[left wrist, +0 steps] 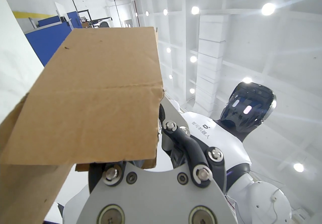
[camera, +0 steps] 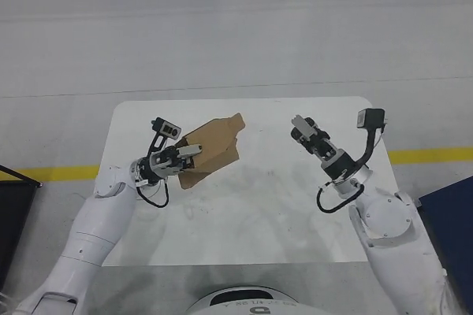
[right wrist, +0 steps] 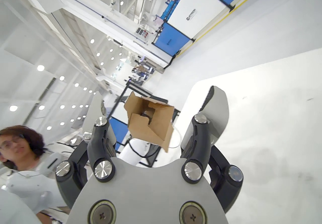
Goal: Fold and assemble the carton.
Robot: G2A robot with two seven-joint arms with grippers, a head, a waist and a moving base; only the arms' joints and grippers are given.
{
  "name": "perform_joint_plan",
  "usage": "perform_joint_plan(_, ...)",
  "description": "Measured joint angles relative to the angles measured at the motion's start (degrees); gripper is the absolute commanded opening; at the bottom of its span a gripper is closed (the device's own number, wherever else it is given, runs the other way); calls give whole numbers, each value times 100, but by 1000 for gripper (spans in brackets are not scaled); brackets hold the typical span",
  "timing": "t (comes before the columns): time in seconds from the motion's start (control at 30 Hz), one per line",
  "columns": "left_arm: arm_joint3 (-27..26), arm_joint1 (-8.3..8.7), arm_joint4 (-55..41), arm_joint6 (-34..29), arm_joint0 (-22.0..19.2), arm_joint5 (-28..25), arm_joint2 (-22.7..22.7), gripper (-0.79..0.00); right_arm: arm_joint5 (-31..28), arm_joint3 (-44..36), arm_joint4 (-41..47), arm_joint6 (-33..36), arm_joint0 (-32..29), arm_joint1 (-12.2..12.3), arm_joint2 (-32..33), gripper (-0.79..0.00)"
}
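1. Two tools hang over the white counter (camera: 260,228). The left tool (camera: 188,150) is over the far left part and the right tool (camera: 303,124) is over the far right part, well apart from each other.
2. We see the left tool clamped on the brown cardboard carton (camera: 214,142), gripping it at the edge of one panel. In the left wrist view one of its fingers (left wrist: 173,114) lies against the cardboard, while the other is hidden behind the panel.
3. We place the carton over the far left part of the counter, near the far edge. It sits between the two tools and touches only the left one. In the right wrist view it looks lifted off the counter surface.
4. We find the carton partly opened. The right wrist view shows a hollow end with flaps standing out at different angles, and the left wrist view shows a flat panel with a crease running across it.
5. We see the right tool's fingers (right wrist: 217,104) spread wide with nothing between them. The carton appears farther off, framed in the gap.
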Motion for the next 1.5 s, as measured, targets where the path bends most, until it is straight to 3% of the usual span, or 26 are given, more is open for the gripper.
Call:
perform_joint_plan(0.07,-5,-29,-403,-186,26,265,35,-785,-180,-86,-345,-7,-58,12,39,0)
perform_joint_plan(0.2,456,-87,-1489,-492,28,1338,155,-785,-167,-85,-325,-1,-58,12,36,0)
perform_joint_plan(0.33,528,-86,-1026,-390,-10,1228,225,-785,-166,-85,-324,-1,-58,11,36,0)
perform_joint_plan(0.53,451,-110,-1103,-334,56,1331,267,-785,-185,-58,-393,-12,-45,16,65,0)
perform_joint_plan(0.67,361,-234,-2204,-357,122,2383,526,-785,-780,113,-808,179,45,60,252,0)
perform_joint_plan(0.8,548,-375,-3256,-793,-95,3737,885,-785,-1560,229,-810,344,151,105,486,0)
perform_joint_plan(0.9,603,-443,-3752,-596,-331,4440,1160,-785,-1864,273,-765,335,220,123,615,0)
perform_joint_plan(1.03,733,-480,-4299,-259,-591,4653,1322,-785,-1889,272,-721,320,238,125,622,0)
perform_joint_plan(1.5,734,-480,-4288,-262,-589,4655,1320,-785,-1886,271,-724,321,236,125,621,0)
